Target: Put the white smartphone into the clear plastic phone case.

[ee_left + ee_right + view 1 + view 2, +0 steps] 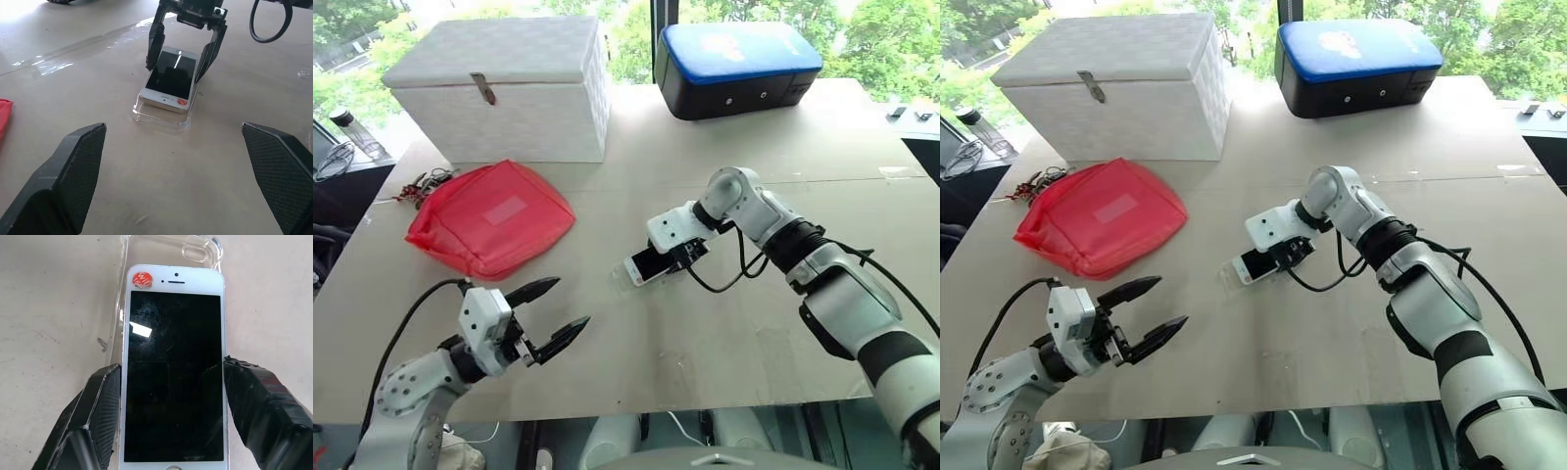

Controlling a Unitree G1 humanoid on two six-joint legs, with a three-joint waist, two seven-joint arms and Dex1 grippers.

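The white smartphone (pixel 173 367), black screen up with a red sticker at one corner, is pinched by its long edges in my right gripper (pixel 172 374), which is shut on it. It sits over the clear plastic phone case (pixel 161 117) lying on the table near the middle. The stickered end is still above the case, a little short of the case's end wall and camera cut-out (pixel 198 249). My left gripper (pixel 570 304) is open and empty above the table's front left, pointing towards the phone (pixel 646 265) from a good distance.
A red bag (pixel 489 220) lies at the left with keys (pixel 421 184) beside it. Behind it stands a white box (pixel 499 88), and a blue and black case (pixel 734 69) is at the back right. The table's front edge (pixel 705 397) runs just below both arms.
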